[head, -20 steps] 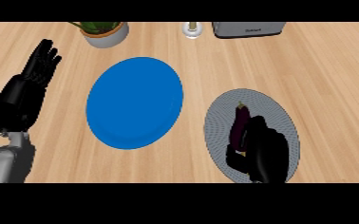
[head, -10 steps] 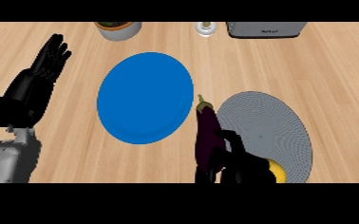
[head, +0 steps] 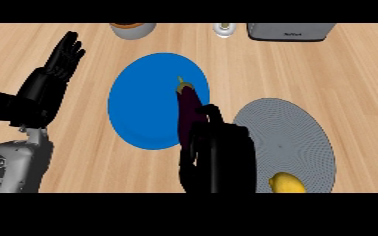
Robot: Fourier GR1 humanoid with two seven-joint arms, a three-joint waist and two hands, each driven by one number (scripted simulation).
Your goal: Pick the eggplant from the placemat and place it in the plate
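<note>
The eggplant (head: 189,106) is dark purple and long, with a small stem end pointing up the view. It lies lengthwise over the right-hand edge of the blue plate (head: 144,105). Its stem end is over the plate's blue surface and its lower part is hidden in the right hand (head: 221,155). Whether it touches the plate or is held just above it cannot be told. The right hand's black fingers are curled round the eggplant's lower half, and the hand sits between the plate and the grey round placemat (head: 288,122), overlapping the near edges of both. The placemat lies just to the right of the plate on the wooden desk (head: 295,70). A yellow lemon (head: 288,183) rests on the placemat's lower part, close to the right hand. At the view's left edge the left hand (head: 50,82) rests with its fingers straight and spread, pointing up the view, well apart from the plate, with its grey forearm (head: 22,165) below it. Along the far side of the desk stand a round grey pot (head: 133,29), a small white shaker (head: 224,29) and a grey toaster (head: 288,31).
</note>
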